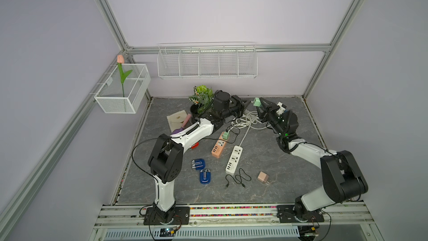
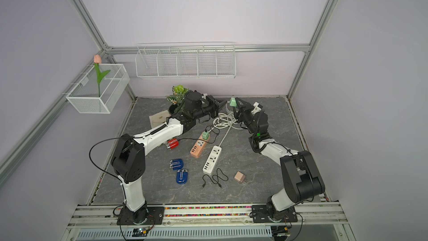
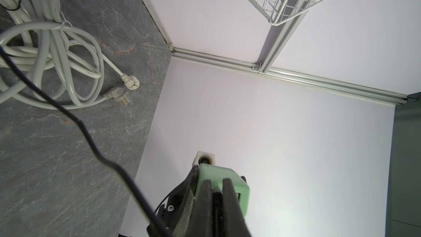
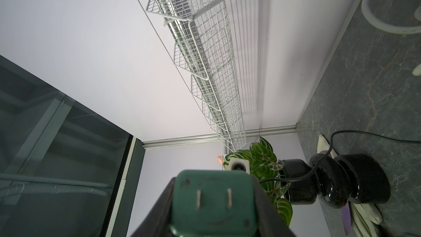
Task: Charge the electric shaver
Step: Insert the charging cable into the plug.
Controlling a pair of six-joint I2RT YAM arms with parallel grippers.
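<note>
My right pincer (image 1: 259,103) is clamped on the green power adapter (image 4: 211,204), held above the table (image 1: 278,181). My left pincer (image 3: 216,188) is closed together, tips beside that adapter.

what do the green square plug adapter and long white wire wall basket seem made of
Green square plug adapter: likely matte moulded plastic, scuffed face, two metal prongs. Long white wire wall basket: probably white-coated metal wire, thin rigid grid.
</note>
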